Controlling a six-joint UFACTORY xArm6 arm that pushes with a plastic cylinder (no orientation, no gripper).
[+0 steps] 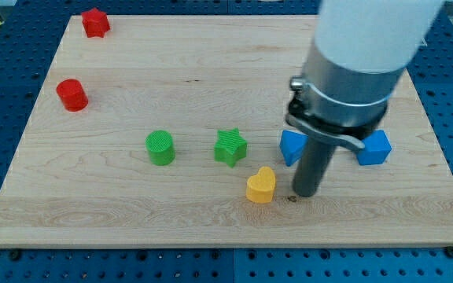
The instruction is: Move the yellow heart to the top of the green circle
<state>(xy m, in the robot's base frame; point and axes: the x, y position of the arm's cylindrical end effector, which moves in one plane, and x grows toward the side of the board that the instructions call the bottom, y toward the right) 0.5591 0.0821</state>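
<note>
The yellow heart (261, 185) lies low on the board, a little right of centre. The green circle (160, 148) stands to its left and slightly higher, well apart from it. My tip (304, 193) rests on the board just to the right of the yellow heart, with a small gap between them. The arm's body hides the board above the tip.
A green star (230, 147) sits between the green circle and the heart, just above the heart. A blue block (292, 146) and a blue cube (374, 147) flank the rod. A red circle (72, 94) and a red star (95, 22) lie at the view's upper left.
</note>
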